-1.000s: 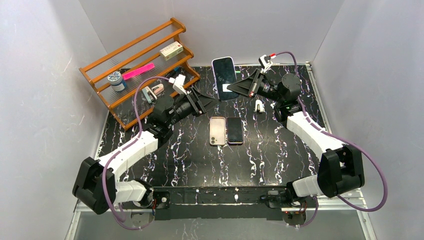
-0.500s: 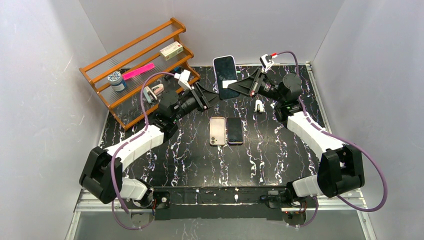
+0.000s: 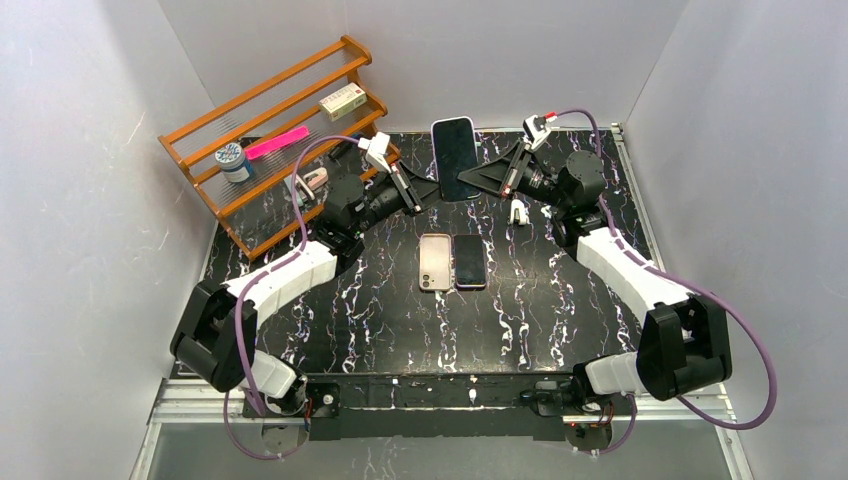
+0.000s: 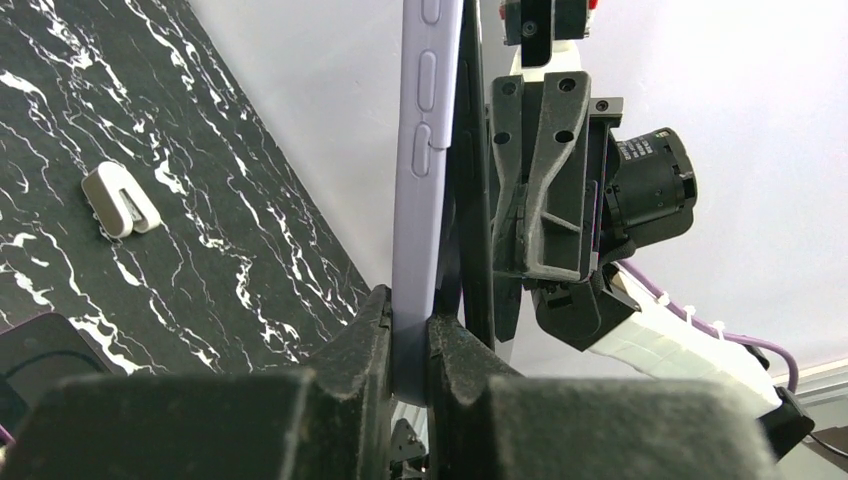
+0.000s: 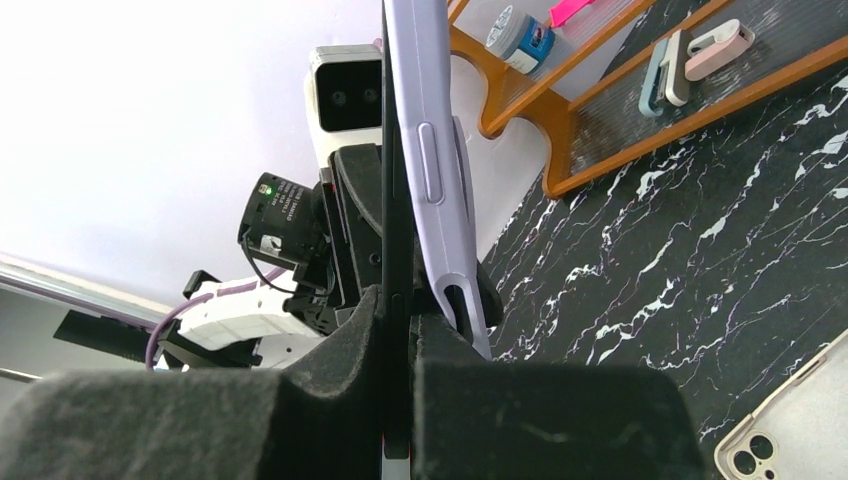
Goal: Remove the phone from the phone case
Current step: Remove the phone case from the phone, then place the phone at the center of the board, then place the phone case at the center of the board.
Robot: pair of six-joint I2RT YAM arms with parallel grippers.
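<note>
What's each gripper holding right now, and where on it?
Left gripper pinches the lavender case by one long edge; right gripper pinches the dark phone by the opposite edge, where the case gapes away.

Both arms are the same build, left arm (image 3: 280,283) and right arm (image 3: 625,265): white shells with chunky black joints. A purple cable (image 4: 752,345) runs along each, zip-tied in spots. The left gripper (image 4: 410,312) is matte black grainy print, with a white camera box (image 5: 345,90) above it.
</note>
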